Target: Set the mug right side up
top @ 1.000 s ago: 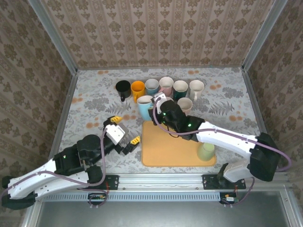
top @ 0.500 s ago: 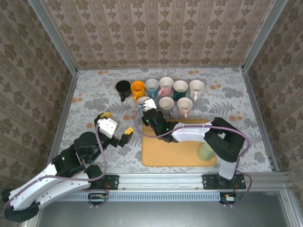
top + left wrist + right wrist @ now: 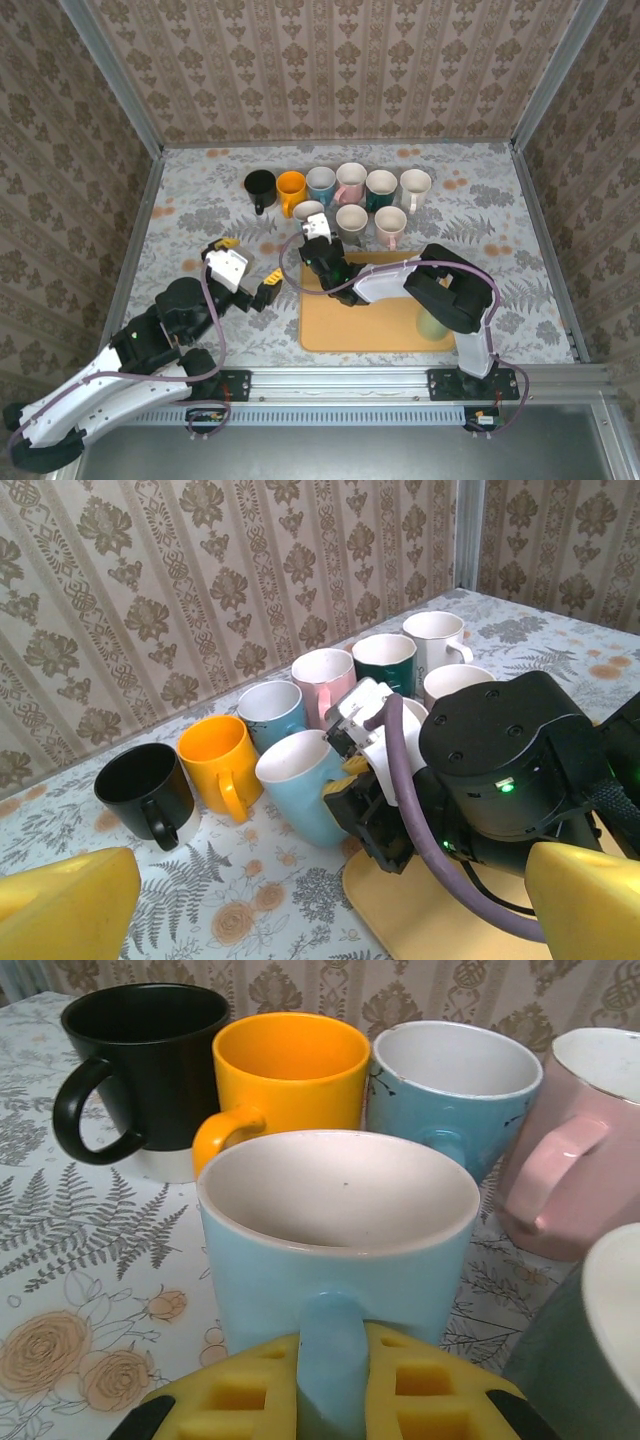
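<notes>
The right fingers (image 3: 262, 1396) are closed narrow on the handle of the light blue mug (image 3: 330, 1260), their yellow pads pressed to either side of the handle with the mug's body just in front of them. The mug stands mouth up, its pale inside open to the right wrist camera. From above, the light blue mug (image 3: 307, 211) sits at the left end of the front row of cups, just past the far left corner of the orange mat (image 3: 370, 322). Its base is down at the bench (image 3: 190, 215), though whether it rests there cannot be told. Just behind it stand a black mug (image 3: 140, 1060), an orange mug (image 3: 290, 1070), a patterned blue mug (image 3: 455, 1080) and a pink mug (image 3: 590, 1140), all mouth up. A grey mug (image 3: 612, 1340) is close at its right side. The back row goes on to the right with a dark green mug (image 3: 381, 184) and a white mug (image 3: 414, 185). The right arm (image 3: 450, 290) reaches across the mat from the near right, folded back on itself. A pale green cup (image 3: 432, 325) sits on the mat's near right part, partly behind that arm. The left fingers (image 3: 270, 287) are spread wide and hold nothing. They hang above the bench to the left of the mat, well apart from the mug and pointing towards it.
</notes>
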